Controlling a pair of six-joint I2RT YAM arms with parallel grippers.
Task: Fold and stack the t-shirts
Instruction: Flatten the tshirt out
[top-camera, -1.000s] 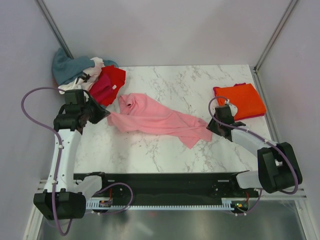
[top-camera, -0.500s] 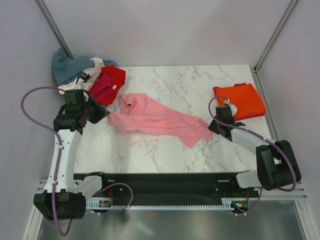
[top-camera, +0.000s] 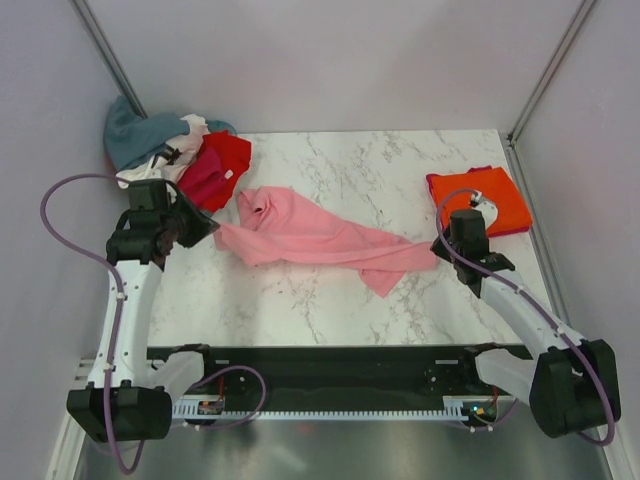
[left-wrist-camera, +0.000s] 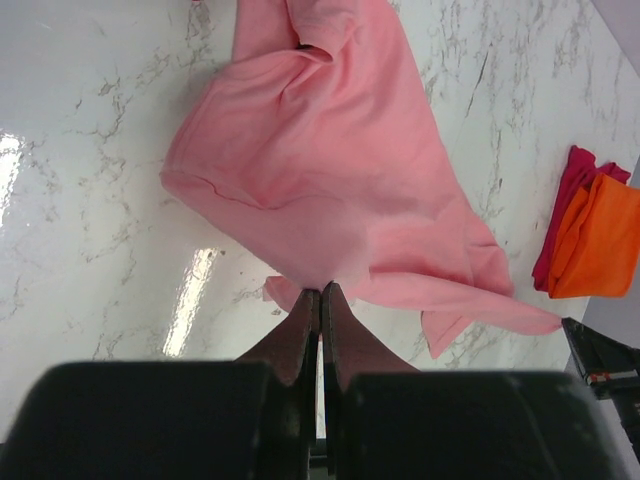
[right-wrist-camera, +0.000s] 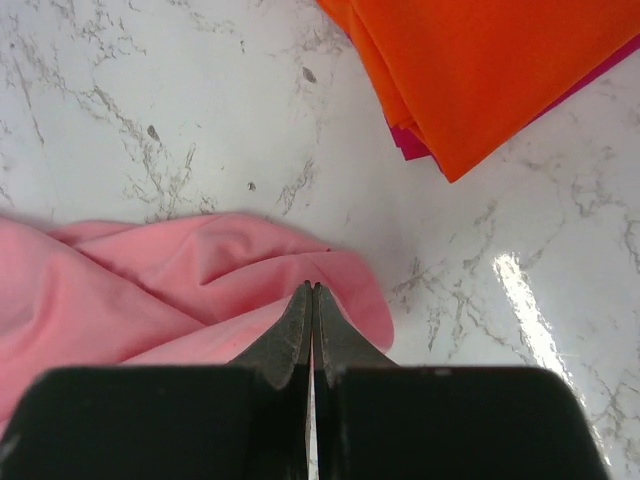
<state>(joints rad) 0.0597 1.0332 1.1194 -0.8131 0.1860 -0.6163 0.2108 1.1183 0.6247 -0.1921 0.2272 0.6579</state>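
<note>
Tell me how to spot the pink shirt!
Find the white marble table. Stretched across its middle lies the light pink t-shirt, rumpled. Unlike the heap of shirts at the far left and the folded orange shirt at the right, it lies alone, spread long.

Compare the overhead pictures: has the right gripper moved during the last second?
Yes. The right gripper, shut on the pink shirt, has shifted right, closer to the folded orange shirt, which stayed put.

Right hand pinches pink shirt near orange shirt.
</note>
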